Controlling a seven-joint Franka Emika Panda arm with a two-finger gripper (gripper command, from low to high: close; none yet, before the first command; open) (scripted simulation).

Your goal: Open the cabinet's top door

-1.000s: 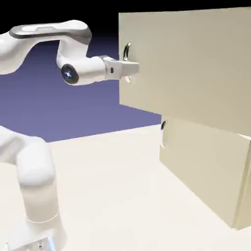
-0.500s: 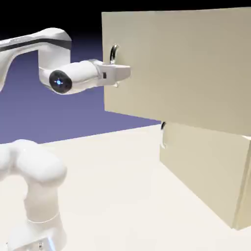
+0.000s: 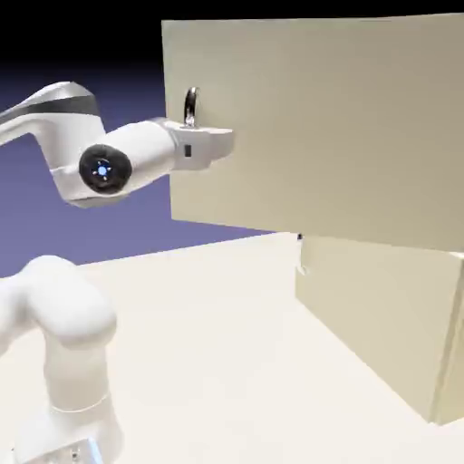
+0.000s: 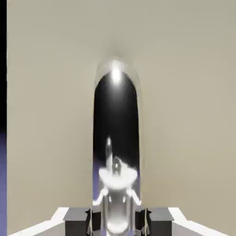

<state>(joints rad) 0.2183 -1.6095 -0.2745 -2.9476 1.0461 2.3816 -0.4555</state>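
— Where is everything sitting?

— The cabinet point(image 3: 381, 335) is standing at the right, and the top door point(image 3: 317, 127) is swinging out leftward over the lower panel point(image 3: 372, 317).

— And your grip?

— My gripper point(image 4: 118, 220) is pinching nearly closed on the handle point(image 4: 116, 138).

— What is worrying you?

— Pulling straight instead of along the door's arc; I'm judging the glossy loop could be slipping free.

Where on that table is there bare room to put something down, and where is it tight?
The table lies bare between the robot's base and the cabinet. It is tight at the top door, where the gripper is closed on the handle, and beneath that swung-out door by the lower handle.
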